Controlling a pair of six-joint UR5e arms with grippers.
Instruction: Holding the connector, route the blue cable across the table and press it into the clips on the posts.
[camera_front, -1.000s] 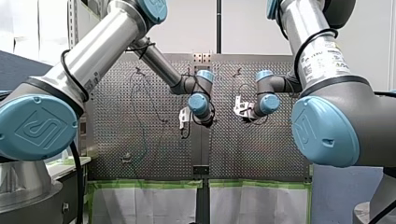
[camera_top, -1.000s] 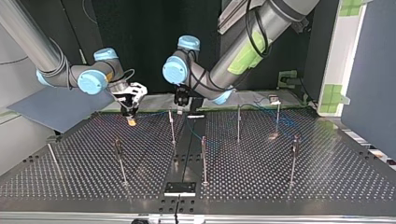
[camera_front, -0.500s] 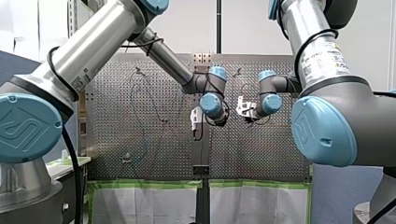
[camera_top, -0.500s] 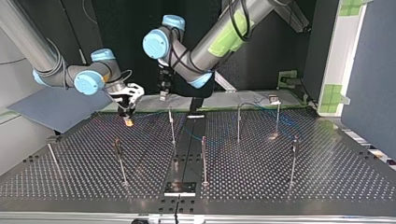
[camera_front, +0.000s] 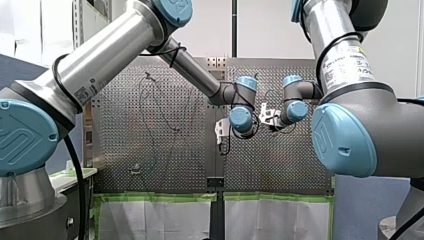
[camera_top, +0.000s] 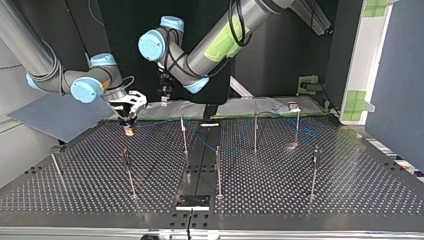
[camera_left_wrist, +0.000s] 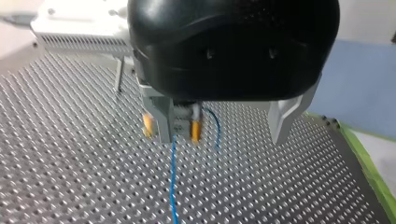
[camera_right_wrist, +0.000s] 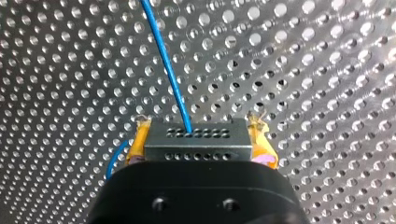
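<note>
Top view takes in the room: a black backdrop (camera_top: 120, 30) stands behind the perforated table (camera_top: 300, 190). A white panel patched with green tape (camera_top: 367, 55) and a blue-grey board (camera_top: 397, 100) rise past the table's end at that view's right, and a blue-grey sheet (camera_top: 55, 117) lies past its other end. White sheets (camera_front: 160, 215) hemmed in green show below the table in the front view. A strip of green tape (camera_top: 320, 116) edges the table's far side.

The table itself is dark metal, drilled all over in even rows, with a plain seam (camera_top: 205, 180) down its middle. My left arm (camera_top: 225, 37) and my right arm (camera_top: 25, 40) both come in over the table's far side, the left one reaching past the seam. Thin posts (camera_top: 218, 170) stand upright on the table, well apart from one another.

My left gripper (camera_top: 163, 101) hangs clear above the table's far edge; in the left wrist view its metal fingers (camera_left_wrist: 285, 123) are spread wide with nothing between them. My right gripper (camera_top: 129, 129) sits low over the table near that same edge. Its yellow pads (camera_right_wrist: 259, 140) are clamped on the grey connector (camera_right_wrist: 196, 140) (whether the connector touches the table I cannot tell). From the connector the blue cable (camera_right_wrist: 166, 60) runs out across the table's holes.
</note>
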